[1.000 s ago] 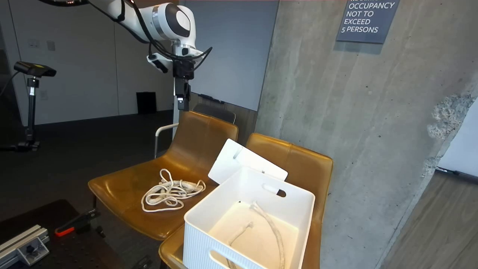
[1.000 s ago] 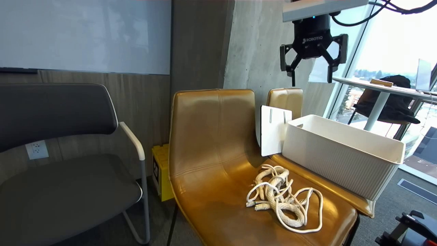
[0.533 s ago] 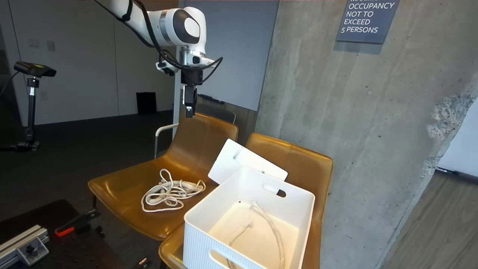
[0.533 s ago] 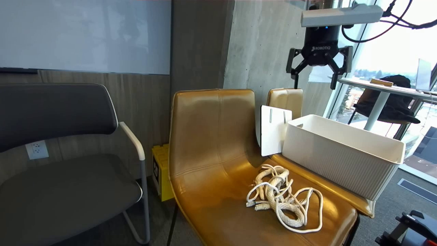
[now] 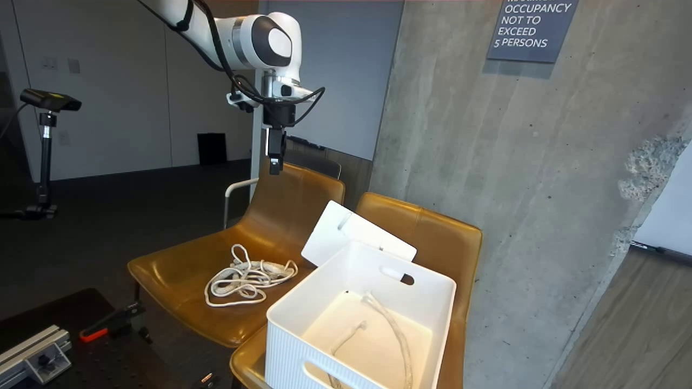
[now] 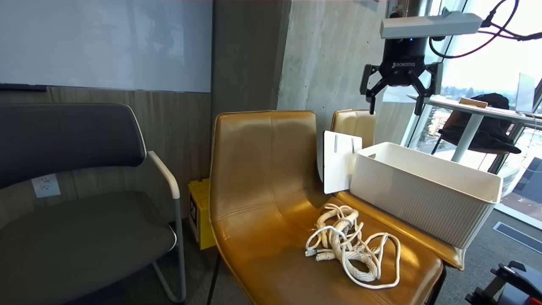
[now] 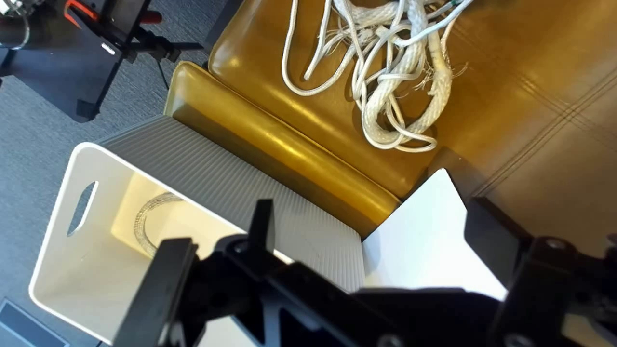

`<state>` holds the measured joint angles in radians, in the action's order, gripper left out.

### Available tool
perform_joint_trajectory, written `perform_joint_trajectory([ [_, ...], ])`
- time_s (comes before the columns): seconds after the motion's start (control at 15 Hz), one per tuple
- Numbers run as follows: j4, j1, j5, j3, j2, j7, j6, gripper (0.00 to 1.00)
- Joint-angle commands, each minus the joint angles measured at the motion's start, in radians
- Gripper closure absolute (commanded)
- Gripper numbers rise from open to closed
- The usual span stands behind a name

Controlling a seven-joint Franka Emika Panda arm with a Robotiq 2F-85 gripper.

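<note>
Rope tangle (image 6: 337, 244) on chair (image 6: 271, 245) likely soft, light, limp; best pinched across thick coil (image 7: 442, 91). Fingers (image 6: 372, 105) wide, empty.

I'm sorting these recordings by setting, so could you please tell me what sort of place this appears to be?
Probably a small office meeting room, judging by the blue-grey rectangular sign limiting occupancy to five persons, the glossy pale whiteboard, and the dark-grey metal-framed padded chair.
</note>
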<state>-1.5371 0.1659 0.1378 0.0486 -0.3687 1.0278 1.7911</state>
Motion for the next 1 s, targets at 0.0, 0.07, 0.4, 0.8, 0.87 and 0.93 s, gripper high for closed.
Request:
perform_joint_trajectory([
  [0.0,0.003,-0.009,0.003,-0.010,0.000,0.002,-0.003,0.00],
  [0.07,0.003,-0.009,0.003,-0.010,0.000,0.002,-0.003,0.00],
  [0.4,0.003,-0.009,0.003,-0.010,-0.001,0.002,-0.003,0.00],
  [0.8,0.136,-0.107,-0.013,0.043,-0.119,-0.069,0.018,0.00],
  [0.87,0.130,-0.121,-0.026,0.052,-0.121,-0.044,0.031,0.00],
  [0.93,0.135,-0.132,-0.032,0.060,-0.132,-0.034,0.045,0.00],
])
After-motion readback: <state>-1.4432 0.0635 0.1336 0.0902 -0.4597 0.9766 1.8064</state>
